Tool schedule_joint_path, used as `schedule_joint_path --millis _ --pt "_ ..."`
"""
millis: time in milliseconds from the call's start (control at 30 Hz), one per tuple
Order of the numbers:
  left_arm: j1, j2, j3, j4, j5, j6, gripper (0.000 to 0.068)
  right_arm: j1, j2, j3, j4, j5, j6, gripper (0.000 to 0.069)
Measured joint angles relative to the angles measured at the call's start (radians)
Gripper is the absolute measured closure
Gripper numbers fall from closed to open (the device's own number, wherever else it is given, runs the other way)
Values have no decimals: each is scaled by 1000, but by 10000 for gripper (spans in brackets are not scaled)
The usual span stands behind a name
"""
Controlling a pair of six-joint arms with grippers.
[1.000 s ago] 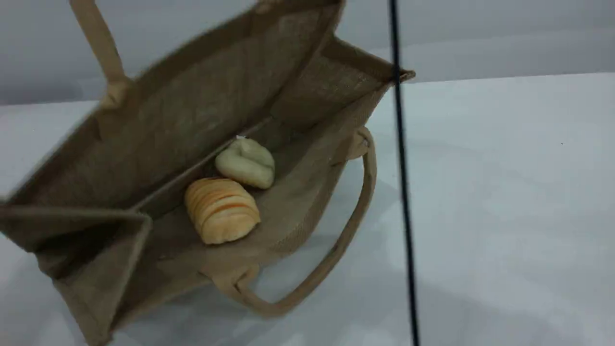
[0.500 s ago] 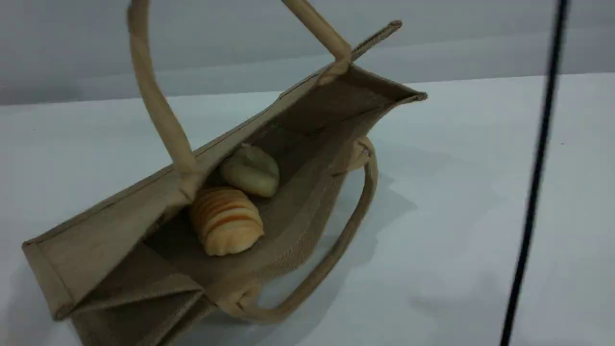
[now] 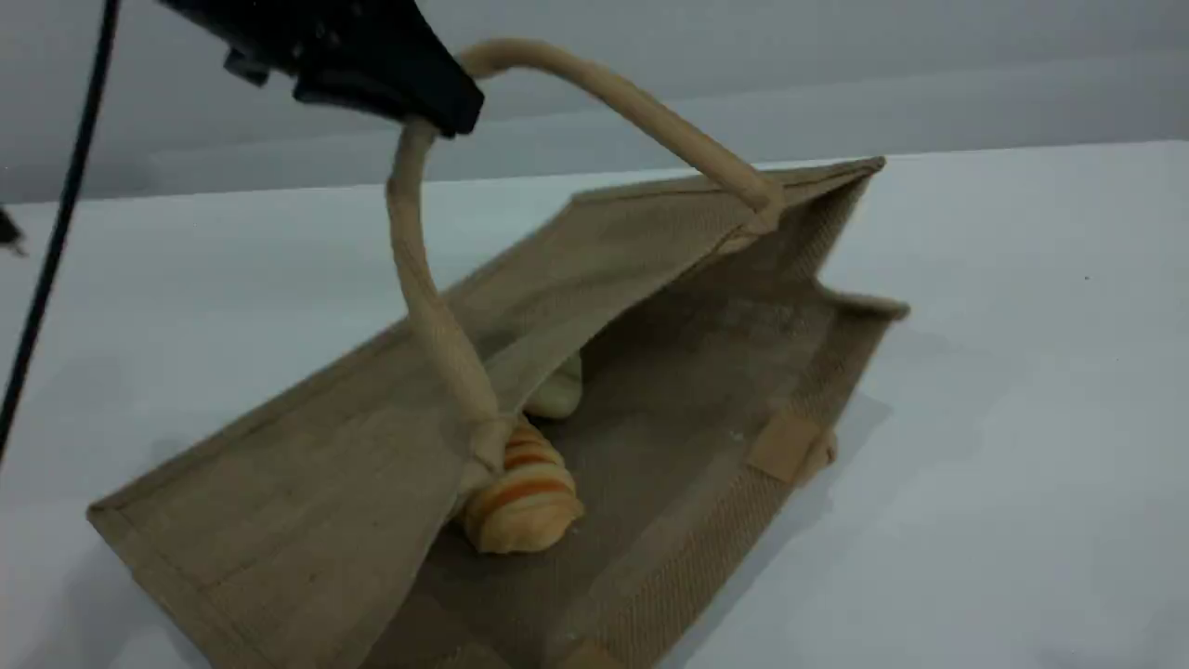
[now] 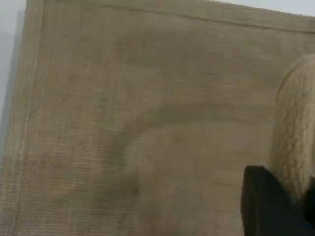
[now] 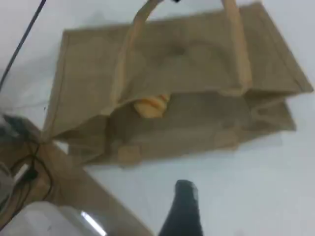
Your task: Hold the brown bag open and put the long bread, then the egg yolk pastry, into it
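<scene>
Above the table my left gripper is clamped on the tan woven jute bag's rope handle, lowering it so the bag's mouth closes over the striped orange loaf and pale round pastry inside, while my right gripper hangs wide apart and empty.

A pale white table fills most of the scene view, matte and evenly lit, with soft shadows. Behind its far edge a plain grey wall is seen. In the right wrist view a wooden surface and black cables are noted at lower left.
</scene>
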Motion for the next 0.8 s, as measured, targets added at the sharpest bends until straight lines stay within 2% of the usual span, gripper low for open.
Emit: schedule_joint_path --millis 133,333,433,500,667,767,800 --pt "0 55 0 -18 -6 -1 598 0 -13 0 -32 84 53 139" --pt "0 117 -1 -95 2 3 587 0 -17 0 -67 87 79 139" --pt "0 132 -1 -104 17 10 542 0 -19 0 -75 87 85 139" --pt "0 132 -1 -102 21 10 470 0 -23 0 -83 87 91 139" --pt "0 131 -12 -120 53 14 200 0 -52 0 -127 87 107 141" --pt "0 127 -12 -96 77 69 112 0 -91 0 -169 87 137 141" --pt "0 122 -12 -77 86 78 103 0 -108 0 -185 87 148 141"
